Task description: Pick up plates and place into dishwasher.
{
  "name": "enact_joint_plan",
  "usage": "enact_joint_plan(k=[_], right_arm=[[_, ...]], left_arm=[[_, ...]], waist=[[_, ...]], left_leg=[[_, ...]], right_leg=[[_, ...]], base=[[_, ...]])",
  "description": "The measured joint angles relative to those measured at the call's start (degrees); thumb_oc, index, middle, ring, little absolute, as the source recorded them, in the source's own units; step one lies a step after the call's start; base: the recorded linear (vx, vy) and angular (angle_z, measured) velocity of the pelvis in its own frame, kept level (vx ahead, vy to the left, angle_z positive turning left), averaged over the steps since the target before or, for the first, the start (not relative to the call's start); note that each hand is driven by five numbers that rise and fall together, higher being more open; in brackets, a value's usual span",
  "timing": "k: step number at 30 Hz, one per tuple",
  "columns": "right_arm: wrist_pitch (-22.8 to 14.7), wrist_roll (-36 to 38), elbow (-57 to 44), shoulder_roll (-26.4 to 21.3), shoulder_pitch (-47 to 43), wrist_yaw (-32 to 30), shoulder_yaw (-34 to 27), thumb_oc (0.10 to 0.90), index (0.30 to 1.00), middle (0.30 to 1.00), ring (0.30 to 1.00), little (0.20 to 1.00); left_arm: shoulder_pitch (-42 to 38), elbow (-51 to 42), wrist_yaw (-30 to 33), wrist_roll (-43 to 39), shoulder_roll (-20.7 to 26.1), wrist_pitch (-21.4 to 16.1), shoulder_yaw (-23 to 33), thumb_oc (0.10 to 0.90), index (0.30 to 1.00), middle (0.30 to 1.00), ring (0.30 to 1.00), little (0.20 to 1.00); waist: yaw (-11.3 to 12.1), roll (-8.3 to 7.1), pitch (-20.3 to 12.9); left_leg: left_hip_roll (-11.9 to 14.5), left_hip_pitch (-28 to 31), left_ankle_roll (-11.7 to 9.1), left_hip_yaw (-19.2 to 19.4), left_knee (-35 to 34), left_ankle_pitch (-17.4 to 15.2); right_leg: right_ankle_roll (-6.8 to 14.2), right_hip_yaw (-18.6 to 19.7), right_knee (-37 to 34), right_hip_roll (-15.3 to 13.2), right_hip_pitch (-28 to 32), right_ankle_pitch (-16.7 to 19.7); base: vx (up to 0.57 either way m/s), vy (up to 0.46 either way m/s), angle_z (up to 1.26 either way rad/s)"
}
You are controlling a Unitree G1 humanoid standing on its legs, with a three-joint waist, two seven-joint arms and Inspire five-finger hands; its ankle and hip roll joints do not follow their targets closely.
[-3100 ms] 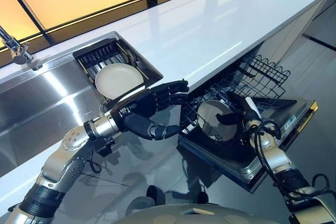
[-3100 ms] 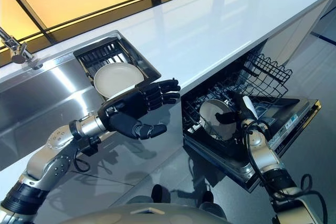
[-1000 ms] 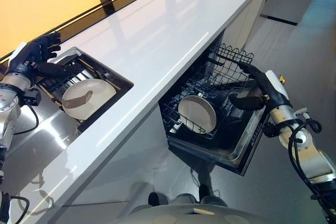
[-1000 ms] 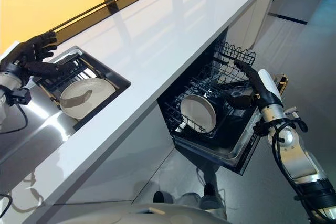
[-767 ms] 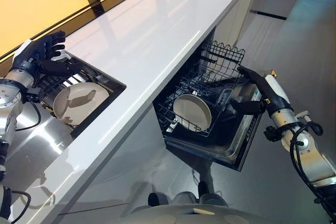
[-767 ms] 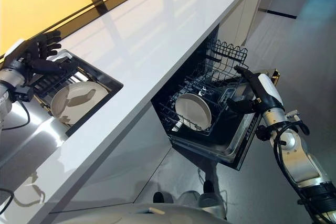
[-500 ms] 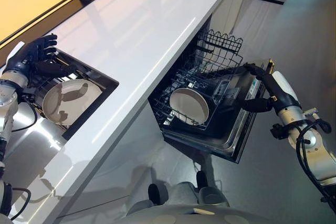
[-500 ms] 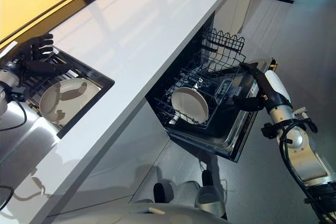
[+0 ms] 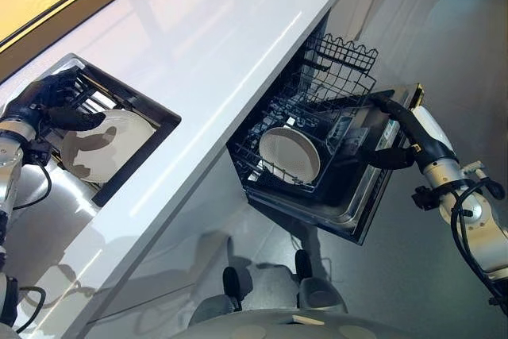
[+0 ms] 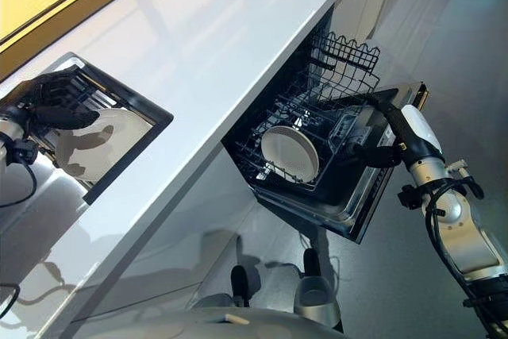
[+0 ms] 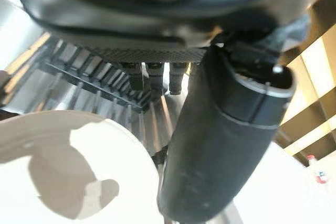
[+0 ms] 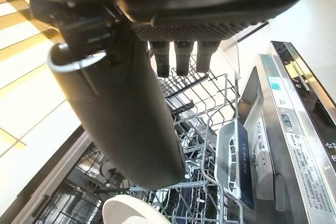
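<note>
Overhead, in the left eye view, two round cream plates show: one plate in the rack stands on edge in the dishwasher's lower basket, its face turned toward about 7 o'clock and its rim line running from 10 to 4 o'clock; the other, the plate in the sink, lies nearly flat in the dark drainer tray set into the white counter, face up, partly under shadow. The left hand hovers at the 10 o'clock edge of that plate, fingers loosely spread and empty, thumb reaching toward 3 o'clock over the rim. The right hand is at 3 o'clock of the basket, over the open dishwasher door, fingers straight and pointing toward 10 o'clock, thumb set apart, nothing held. The right eye view gives the same layout, with the left hand above the sink plate's far edge and the right hand beside the basket. The left wrist view looks along the open hand: short fingertips in a row above the ribbed drainer, a thick thumb standing out, and the plate's pale rim below them, apart from the fingers. The right wrist view shows the thumb and fingertips spread over the wire basket, with a sliver of the racked plate at 6 o'clock and the door's control strip at 3 o'clock.
</note>
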Motion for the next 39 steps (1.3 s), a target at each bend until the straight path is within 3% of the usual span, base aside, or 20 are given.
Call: enact_joint_plan(k=[27,39], right_arm=[[0.00,1.26,0.00,-1.88,-0.15,-0.24,0.00,0.800,0.900,0.900,0.900,0.900],[0.00,1.65,0.00,-2.02,-0.21,-1.45,0.00,0.800,0.900,0.900,0.900,0.900]], left_arm=[[0.23,4.23,-8.99,11.58,2.50,1.72,-3.15,0.800,0.900,0.900,0.900,0.900],[-0.64,4.21,-12.77,10.56,3.64,3.95,-3.19,0.800,0.900,0.900,0.900,0.900]], waist=[[0.13,-0.55,0.86],[-0.11,-0.49,2.31]], left_leg=[[-0.01,-0.85,-0.01,-0.18,0.01,0.05],[0.00,-0.65,-0.01,0.03,0.01,0.04]], right_leg=[[0.00,-0.32,0.01,-0.02,-0.76,0.01],[0.00,-0.29,0.01,-0.02,-0.64,0.02]], base=[[0.00,0.000,0.00],[0.00,0.000,0.00]])
